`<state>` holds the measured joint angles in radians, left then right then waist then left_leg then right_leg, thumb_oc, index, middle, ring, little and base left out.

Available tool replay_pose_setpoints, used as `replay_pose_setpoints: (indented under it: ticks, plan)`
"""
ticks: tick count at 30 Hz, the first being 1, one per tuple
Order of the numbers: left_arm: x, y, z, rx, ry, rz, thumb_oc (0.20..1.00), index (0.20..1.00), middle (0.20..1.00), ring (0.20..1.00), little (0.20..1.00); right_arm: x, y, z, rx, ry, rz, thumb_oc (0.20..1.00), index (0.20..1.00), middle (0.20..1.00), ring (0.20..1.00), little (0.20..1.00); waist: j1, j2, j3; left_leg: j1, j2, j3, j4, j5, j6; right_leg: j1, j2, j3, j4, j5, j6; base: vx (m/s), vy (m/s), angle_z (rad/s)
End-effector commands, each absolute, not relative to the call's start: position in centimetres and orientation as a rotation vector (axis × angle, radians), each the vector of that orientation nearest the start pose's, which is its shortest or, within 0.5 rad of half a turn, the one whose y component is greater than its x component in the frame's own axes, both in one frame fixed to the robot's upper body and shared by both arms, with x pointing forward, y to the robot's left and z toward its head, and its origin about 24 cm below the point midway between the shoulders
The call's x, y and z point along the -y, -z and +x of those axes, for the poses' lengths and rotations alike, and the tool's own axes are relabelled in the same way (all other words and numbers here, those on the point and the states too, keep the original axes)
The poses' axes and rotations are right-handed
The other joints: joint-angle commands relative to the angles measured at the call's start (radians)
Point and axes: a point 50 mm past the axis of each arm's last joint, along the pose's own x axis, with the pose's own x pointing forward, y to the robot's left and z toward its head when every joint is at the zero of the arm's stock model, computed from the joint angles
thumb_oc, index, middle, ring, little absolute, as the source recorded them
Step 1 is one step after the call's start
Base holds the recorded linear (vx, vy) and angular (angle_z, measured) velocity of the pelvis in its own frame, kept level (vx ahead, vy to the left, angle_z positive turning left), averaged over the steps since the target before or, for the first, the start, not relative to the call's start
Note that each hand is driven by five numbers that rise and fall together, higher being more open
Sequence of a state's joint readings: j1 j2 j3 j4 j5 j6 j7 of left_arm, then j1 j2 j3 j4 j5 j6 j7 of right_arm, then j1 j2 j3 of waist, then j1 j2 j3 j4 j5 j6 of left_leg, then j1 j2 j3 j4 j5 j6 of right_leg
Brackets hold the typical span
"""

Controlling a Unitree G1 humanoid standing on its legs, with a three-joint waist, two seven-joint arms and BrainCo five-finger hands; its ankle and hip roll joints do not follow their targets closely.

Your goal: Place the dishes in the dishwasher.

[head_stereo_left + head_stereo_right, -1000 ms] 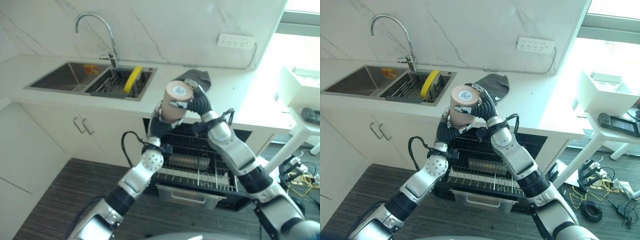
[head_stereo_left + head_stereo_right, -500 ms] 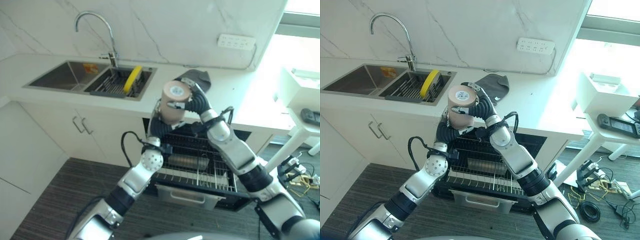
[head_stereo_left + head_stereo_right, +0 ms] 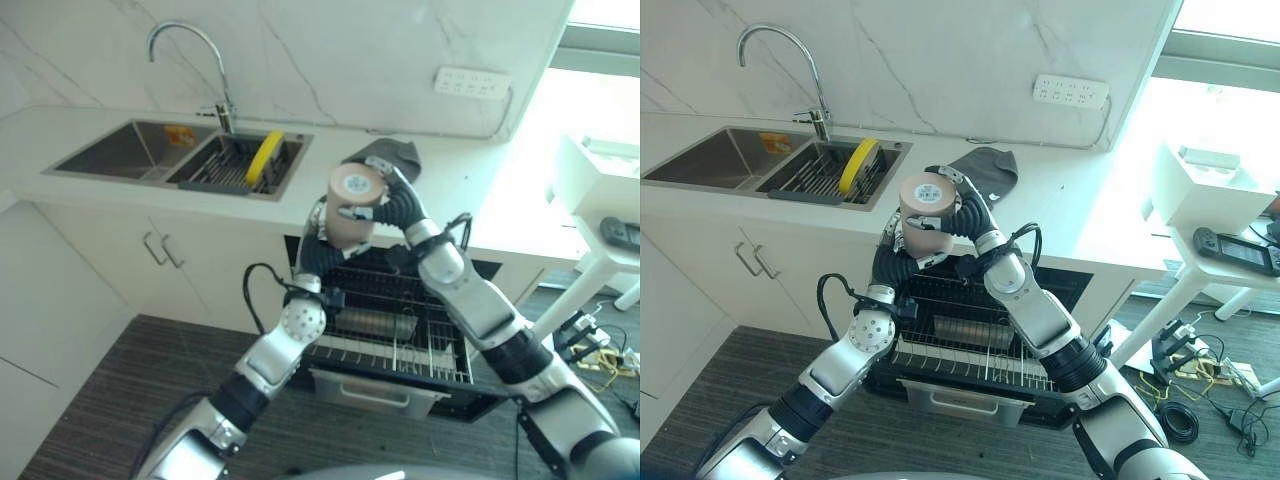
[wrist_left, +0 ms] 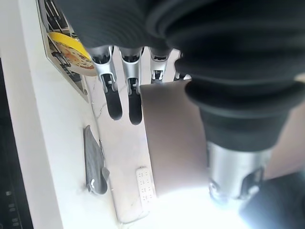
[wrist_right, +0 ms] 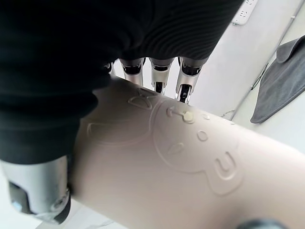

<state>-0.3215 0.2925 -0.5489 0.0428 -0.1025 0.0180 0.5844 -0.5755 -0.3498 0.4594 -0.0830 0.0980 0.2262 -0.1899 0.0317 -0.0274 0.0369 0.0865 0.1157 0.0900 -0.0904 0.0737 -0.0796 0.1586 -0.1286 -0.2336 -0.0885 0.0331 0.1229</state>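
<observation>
A tan cup [image 3: 352,208] with a round sticker on its upturned base hangs above the pulled-out dishwasher rack [image 3: 440,350]. My left hand [image 3: 314,248] is open around its lower part from beneath, thumb on one side and fingers [image 4: 116,98] along the other. My right hand [image 3: 398,208] comes in from the right, its fingers [image 5: 157,71] curled over the cup's embossed side [image 5: 190,152]. A yellow plate [image 3: 264,158] stands on edge in the sink's right basin [image 3: 215,175].
A metal cylinder-shaped vessel [image 3: 374,324] lies in the dishwasher rack. A grey cloth [image 3: 388,154] lies on the white counter behind the hands. The tap [image 3: 190,50] rises behind the sink. A white side table [image 3: 600,215] stands at the right.
</observation>
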Motion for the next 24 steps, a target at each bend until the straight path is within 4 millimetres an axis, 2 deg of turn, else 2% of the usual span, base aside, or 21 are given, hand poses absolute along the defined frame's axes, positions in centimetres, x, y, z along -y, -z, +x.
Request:
replay_pose_setpoints:
  ticks: [1,15,24]
  plan:
    - [-8.3,-11.5,29.5,0.369,0.013,0.207,1.0,1.0,1.0,1.0,1.0,8.5,-21.2,31.6,0.55,-0.221,-0.36,0.2,0.2,0.2,0.2,0.2,0.013,-0.027,0.013,0.06,0.029,0.044,0.003,-0.138,-0.005,0.006,-0.04,-0.03,0.001,-0.043,0.028,0.0,0.0,0.0]
    - [-12.1,-10.3,28.1,0.322,-0.004,0.254,1.0,1.0,1.0,1.0,1.0,15.1,-19.3,30.7,0.493,-0.032,-0.363,0.2,0.2,0.2,0.2,0.2,0.008,-0.022,0.025,0.065,0.031,0.046,0.003,-0.147,-0.005,0.007,-0.038,-0.03,0.001,-0.046,0.033,0.01,-0.002,0.0]
    - [-14.9,-9.7,27.0,0.3,-0.008,0.293,1.0,1.0,1.0,1.0,1.0,17.5,-18.1,29.4,0.454,-0.009,-0.337,0.2,0.2,0.2,0.2,0.2,0.009,-0.018,0.034,0.064,0.03,0.045,0.003,-0.134,-0.002,0.01,-0.037,-0.033,0.001,-0.036,0.031,0.04,-0.017,0.01]
